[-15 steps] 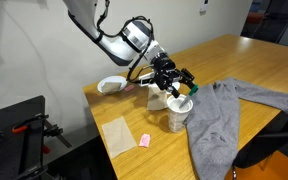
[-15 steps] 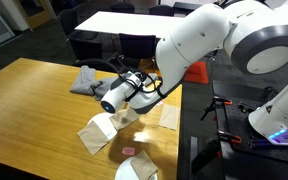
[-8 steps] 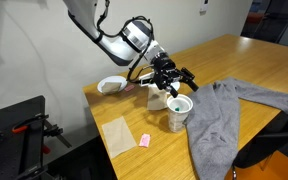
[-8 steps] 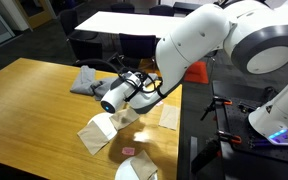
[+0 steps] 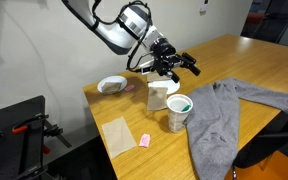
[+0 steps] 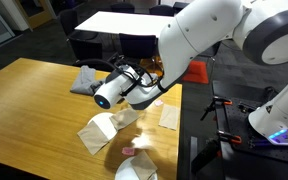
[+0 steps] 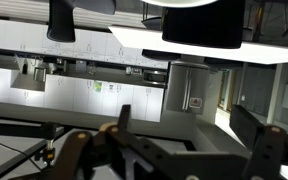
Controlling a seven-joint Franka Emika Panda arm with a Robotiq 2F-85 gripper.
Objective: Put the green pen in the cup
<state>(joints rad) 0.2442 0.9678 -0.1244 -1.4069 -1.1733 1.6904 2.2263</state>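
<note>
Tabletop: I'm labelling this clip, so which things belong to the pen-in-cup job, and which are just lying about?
Job: green pen, showing as green inside the cup; gripper, open above it.
Lying about: grey cloth, white plate, pink packet, tan paper napkins.

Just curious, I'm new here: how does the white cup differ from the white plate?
The cup stands tall; the plate lies low and flat. The cup sits beside the grey cloth; the plate sits apart from it, near a corner of the table. Both are white and round.
</note>
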